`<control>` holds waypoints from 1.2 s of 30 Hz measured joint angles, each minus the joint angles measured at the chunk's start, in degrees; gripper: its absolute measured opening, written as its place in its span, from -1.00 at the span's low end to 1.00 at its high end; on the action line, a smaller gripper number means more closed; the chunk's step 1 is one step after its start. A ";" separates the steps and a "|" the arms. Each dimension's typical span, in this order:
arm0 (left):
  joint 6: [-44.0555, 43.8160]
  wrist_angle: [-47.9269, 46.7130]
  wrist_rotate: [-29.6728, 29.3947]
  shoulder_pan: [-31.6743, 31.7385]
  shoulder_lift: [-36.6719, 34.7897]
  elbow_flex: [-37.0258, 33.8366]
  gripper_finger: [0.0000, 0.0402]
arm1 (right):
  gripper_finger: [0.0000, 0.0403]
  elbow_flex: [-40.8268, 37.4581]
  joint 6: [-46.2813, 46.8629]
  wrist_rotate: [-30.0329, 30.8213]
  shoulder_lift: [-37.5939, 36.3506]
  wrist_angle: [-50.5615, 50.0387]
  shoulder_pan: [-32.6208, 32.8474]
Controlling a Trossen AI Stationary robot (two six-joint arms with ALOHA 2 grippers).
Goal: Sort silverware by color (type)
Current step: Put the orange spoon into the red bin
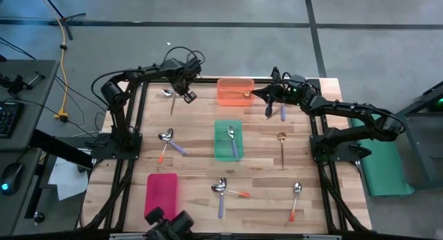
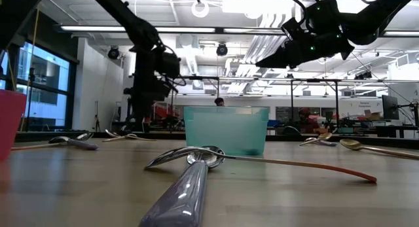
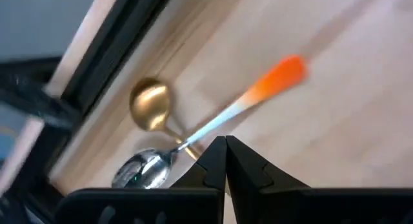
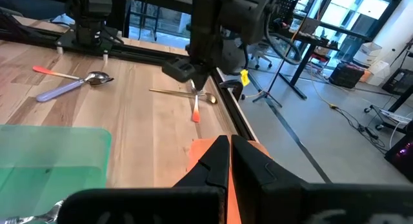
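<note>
At the table's far left corner an orange-handled spoon (image 3: 258, 95) lies across a gold spoon (image 3: 150, 105), their bowls side by side near the table's far edge. My left gripper (image 1: 187, 95) hangs over them, pointing down, shut (image 3: 226, 143). The orange spoon's handle runs just beyond its fingertips, and nothing shows between them. My right gripper (image 1: 265, 95) is shut (image 4: 229, 141) and hovers level at the right end of the orange tray (image 1: 235, 84), which holds a gold spoon (image 1: 243, 95). The green tray (image 1: 220, 149) holds a purple spoon (image 1: 233, 140).
A red tray (image 1: 161, 191) stands near left. Loose spoons lie on the wood: an orange and a purple one (image 1: 167, 139) at left, a gold one (image 1: 282, 147) and a purple one (image 1: 282, 113) at right, and several near the front (image 1: 221, 191), (image 1: 295, 198).
</note>
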 joint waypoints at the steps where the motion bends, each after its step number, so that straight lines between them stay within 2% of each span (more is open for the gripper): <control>1: 1.94 -1.54 0.76 -0.14 0.28 0.96 -1.00 | -1.00 0.00 0.00 0.00 0.00 0.06 0.02; 9: 12.66 -8.78 -0.22 -1.42 10.00 10.72 -0.97 | -1.00 0.00 -0.02 0.00 0.00 0.93 0.01; 16: 19.29 -14.87 -3.22 -4.26 18.15 19.47 -0.74 | -1.00 0.00 -0.02 0.00 0.00 0.50 0.00; 25: 23.28 -17.82 -11.29 -4.84 22.25 20.59 -0.48 | -1.00 0.00 -0.07 0.00 0.00 -0.26 0.02; 36: 25.14 -17.64 -11.23 -4.14 23.20 20.59 -0.48 | -1.00 0.00 -0.18 0.00 0.00 -0.26 0.02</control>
